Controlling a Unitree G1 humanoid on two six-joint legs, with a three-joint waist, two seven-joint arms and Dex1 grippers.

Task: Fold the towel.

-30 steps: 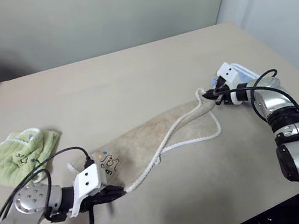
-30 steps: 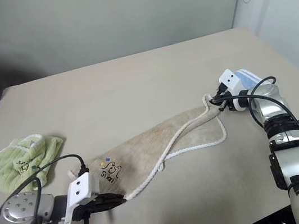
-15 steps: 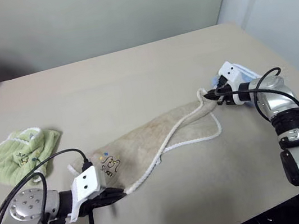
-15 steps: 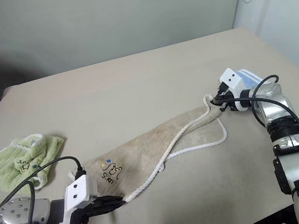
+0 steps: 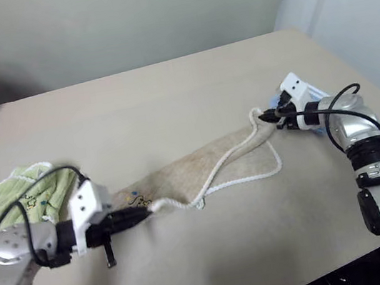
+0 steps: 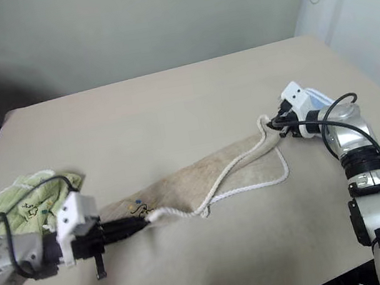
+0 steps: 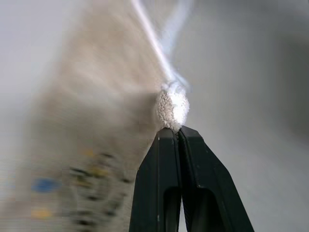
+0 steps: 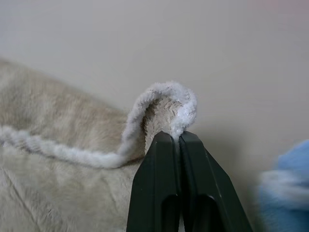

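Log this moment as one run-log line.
task: fold towel | left gripper: shut on towel corner | right gripper: shut on opposite corner | towel: bunched lengthwise on table, unfolded

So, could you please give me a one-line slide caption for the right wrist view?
Right gripper shut on a white-corded corner of the beige towel, with the blue towel beside it on the table.
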